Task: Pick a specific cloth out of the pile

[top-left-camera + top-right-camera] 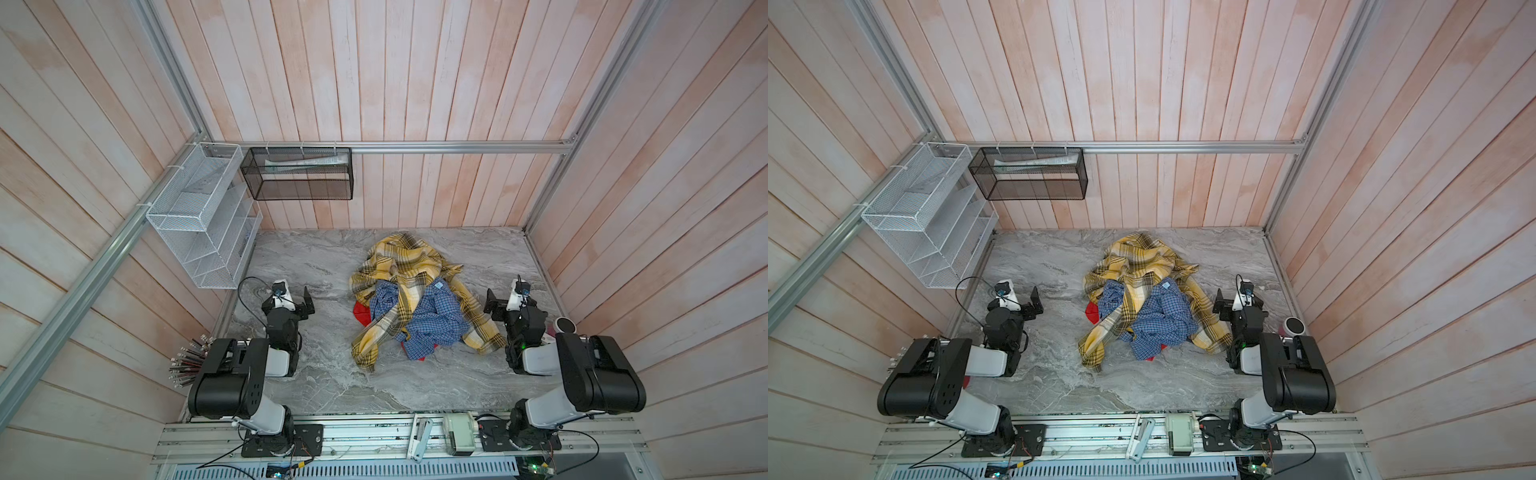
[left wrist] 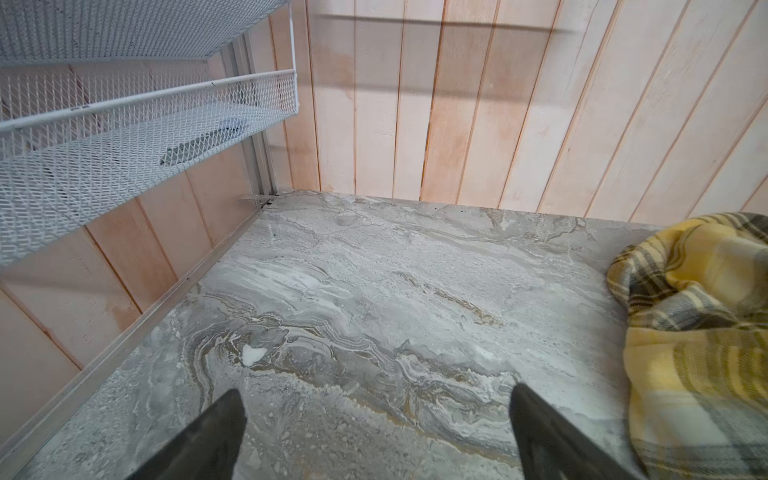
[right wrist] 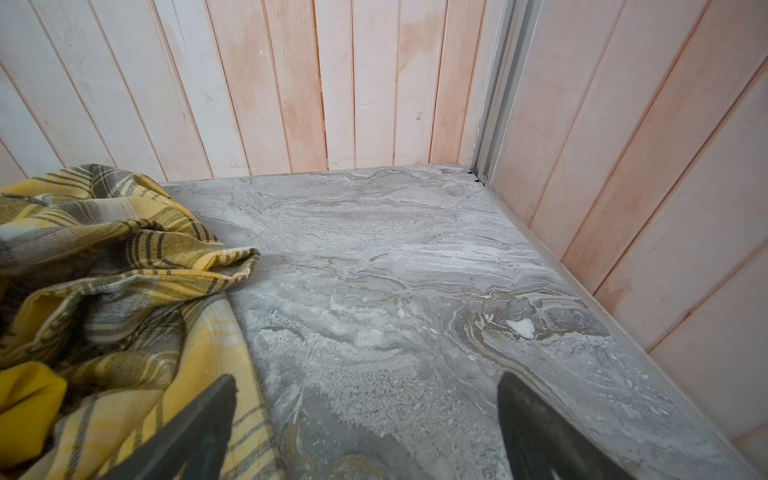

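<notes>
Fingers first: in a top view the left gripper point(image 1: 306, 302) and the right gripper point(image 1: 491, 306) both stand with jaws spread wide and empty, each well apart from the pile of mixed garments point(image 1: 415, 299) that lies between them on the grey marbled tabletop point(image 1: 316, 266).

Same view: the plain bright red cloth of thin fabric point(image 1: 360, 312) shows only as a small patch at the pile's edge on the left gripper's side, under the large yellow plaid cloth point(image 1: 399, 262) and the blue checked shirt point(image 1: 432, 316).

Left wrist view: two dark fingers point(image 2: 208, 432) parted over bare tabletop; the plaid cloth sits beside them, no red in sight.

Right wrist view: fingers point(image 3: 536, 428) parted, nothing held; plaid just beside them.

We judge the task not yet started: approach step. The next move, we think, calls for the left gripper to reach the exposed red patch and pinch it without catching plaid.
</notes>
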